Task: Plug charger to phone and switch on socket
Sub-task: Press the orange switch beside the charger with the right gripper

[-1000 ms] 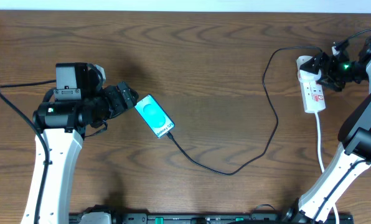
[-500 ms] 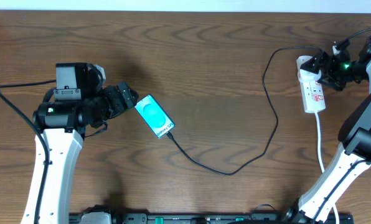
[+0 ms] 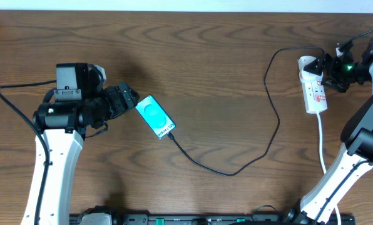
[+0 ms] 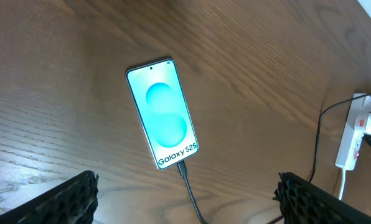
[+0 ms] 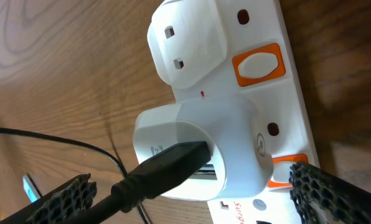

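Jaws apart on both arms, charger seemingly seated in the phone ahead of the left jaws, the right jaws straddling the socket want one tip squarely on the half-hidden orange switch.

Socket on wood table; white adapter seated in it; charger plugged into adapter side; orange switch just above; R gripper spread wide, tips at lower corners.

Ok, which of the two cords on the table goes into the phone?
The thin black charger cable, plugged in at the phone's Galaxy S25 end; the thicker white cord just leaves the power strip.
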### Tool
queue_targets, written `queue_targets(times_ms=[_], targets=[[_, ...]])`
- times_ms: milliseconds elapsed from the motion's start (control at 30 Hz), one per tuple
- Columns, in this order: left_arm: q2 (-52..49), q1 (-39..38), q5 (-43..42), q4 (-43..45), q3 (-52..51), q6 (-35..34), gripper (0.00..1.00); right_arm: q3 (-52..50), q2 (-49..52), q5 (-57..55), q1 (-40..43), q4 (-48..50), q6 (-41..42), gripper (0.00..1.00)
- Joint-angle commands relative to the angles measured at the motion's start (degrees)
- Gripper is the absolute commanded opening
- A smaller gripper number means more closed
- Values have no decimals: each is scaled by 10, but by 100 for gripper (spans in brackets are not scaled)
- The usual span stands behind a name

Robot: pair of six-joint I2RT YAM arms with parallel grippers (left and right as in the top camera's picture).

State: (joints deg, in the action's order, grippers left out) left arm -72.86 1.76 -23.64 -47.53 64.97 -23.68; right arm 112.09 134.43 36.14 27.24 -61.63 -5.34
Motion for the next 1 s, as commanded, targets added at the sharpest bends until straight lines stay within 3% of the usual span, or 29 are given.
queue_targets(times_ms=[0,967], targets=[[-2,1,4,0,1,12,92,7,5,0,2,-1,6,99],[-2,1,4,0,1,12,92,7,5,37,-3,-8,26,99]])
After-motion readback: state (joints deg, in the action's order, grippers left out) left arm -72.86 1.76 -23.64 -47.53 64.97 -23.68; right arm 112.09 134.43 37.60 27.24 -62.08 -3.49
